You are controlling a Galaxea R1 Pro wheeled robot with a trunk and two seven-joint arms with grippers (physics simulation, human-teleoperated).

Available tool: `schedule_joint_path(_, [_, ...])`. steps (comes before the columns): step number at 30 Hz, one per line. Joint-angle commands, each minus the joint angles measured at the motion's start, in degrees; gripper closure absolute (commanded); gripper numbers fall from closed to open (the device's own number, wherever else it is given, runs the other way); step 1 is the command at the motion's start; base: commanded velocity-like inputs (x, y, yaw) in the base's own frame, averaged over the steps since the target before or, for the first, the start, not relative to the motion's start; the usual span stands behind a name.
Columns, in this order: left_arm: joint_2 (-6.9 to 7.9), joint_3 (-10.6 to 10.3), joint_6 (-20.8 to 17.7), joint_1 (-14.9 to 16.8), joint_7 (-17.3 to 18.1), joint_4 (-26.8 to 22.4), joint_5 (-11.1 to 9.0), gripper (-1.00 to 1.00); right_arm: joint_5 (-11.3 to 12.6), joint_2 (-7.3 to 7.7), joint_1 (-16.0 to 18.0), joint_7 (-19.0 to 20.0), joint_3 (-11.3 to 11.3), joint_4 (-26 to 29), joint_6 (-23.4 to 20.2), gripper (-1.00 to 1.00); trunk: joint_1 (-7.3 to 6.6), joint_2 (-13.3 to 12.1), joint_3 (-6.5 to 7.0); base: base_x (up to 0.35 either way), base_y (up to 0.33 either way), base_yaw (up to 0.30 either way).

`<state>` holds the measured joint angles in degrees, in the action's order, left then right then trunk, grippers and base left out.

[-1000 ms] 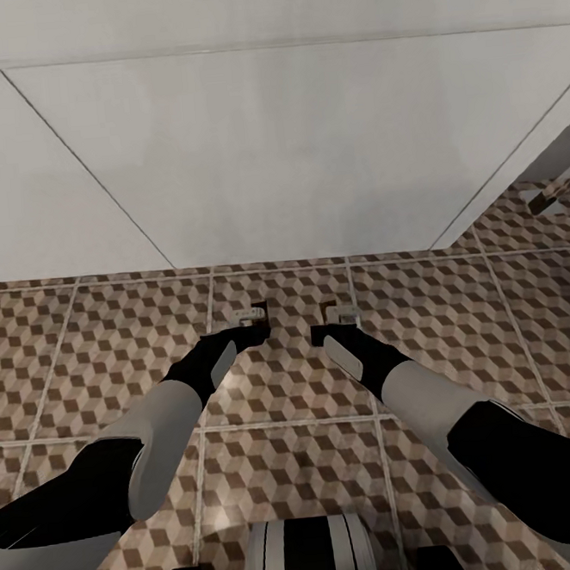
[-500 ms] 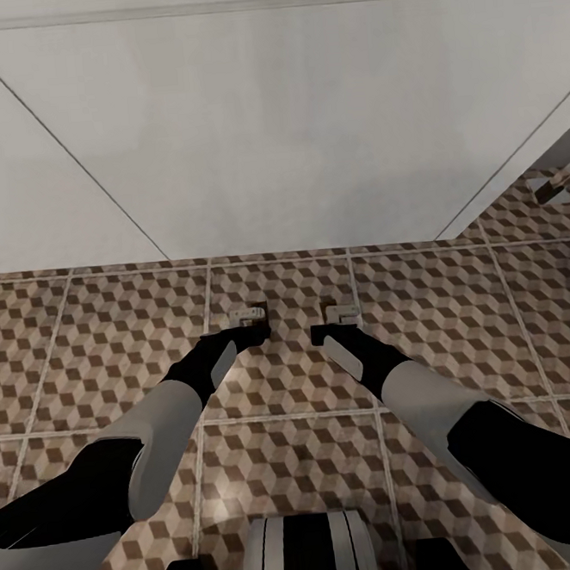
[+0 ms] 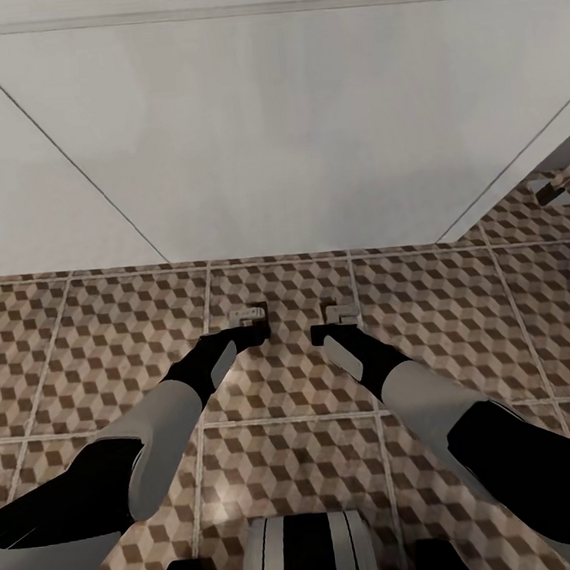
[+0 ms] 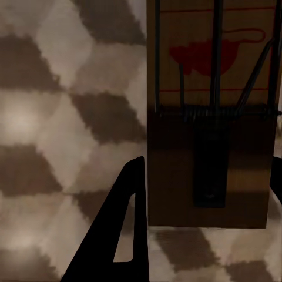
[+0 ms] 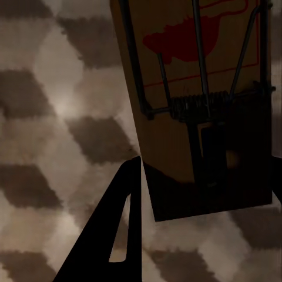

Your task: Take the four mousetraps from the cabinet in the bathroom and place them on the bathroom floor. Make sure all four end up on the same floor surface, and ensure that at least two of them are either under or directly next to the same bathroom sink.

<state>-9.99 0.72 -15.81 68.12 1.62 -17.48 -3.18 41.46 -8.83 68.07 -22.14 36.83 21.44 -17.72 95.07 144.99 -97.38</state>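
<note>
Mousetraps, flat brown wooden rectangles with thin wire bars and a red mouse stamp, sit one in each hand: left hand pinches one, right hand another, long axes running out past the fingers, above the brown-and-beige cube-pattern tiled floor. No readable lettering.

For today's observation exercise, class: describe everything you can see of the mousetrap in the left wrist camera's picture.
The mousetrap is a flat rectangular board that looks wooden, mid-brown, its nearer half in shadow. A red mouse drawing between thin red lines marks its far half. Dark wire runs lengthwise over the board, and a coiled spring crosses its middle above a dark plate. It sits between the fingers of the left gripper, one dark finger close beside its edge. Cube-pattern floor tiles lie behind it; whether it touches them cannot be told.
</note>
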Motion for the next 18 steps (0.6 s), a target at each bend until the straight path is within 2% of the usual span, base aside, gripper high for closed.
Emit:
schedule_joint_path(1, [0.0,0.0,-0.4,0.0,-0.1,-0.1,-0.2,1.0,0.5,0.05,0.0,-0.4,0.5,0.1,-0.2,1.0,0.01,0.0,-0.03,0.165,0.0,0.0])
schedule_joint_path(6, [0.0,0.0,-0.2,0.0,-0.1,-0.1,-0.2,1.0,0.5,0.05,0.0,-0.3,0.5,0.1,-0.2,1.0,0.01,0.0,-0.03,0.172,0.0,0.0])
schedule_joint_path(18, [0.0,0.1,3.2,0.0,-0.5,-0.1,-0.3,1.0,0.2,0.0,0.0,-0.1,0.7,-0.3,1.3,1.0,0.01,0.0,-0.03,0.012,0.0,0.0])
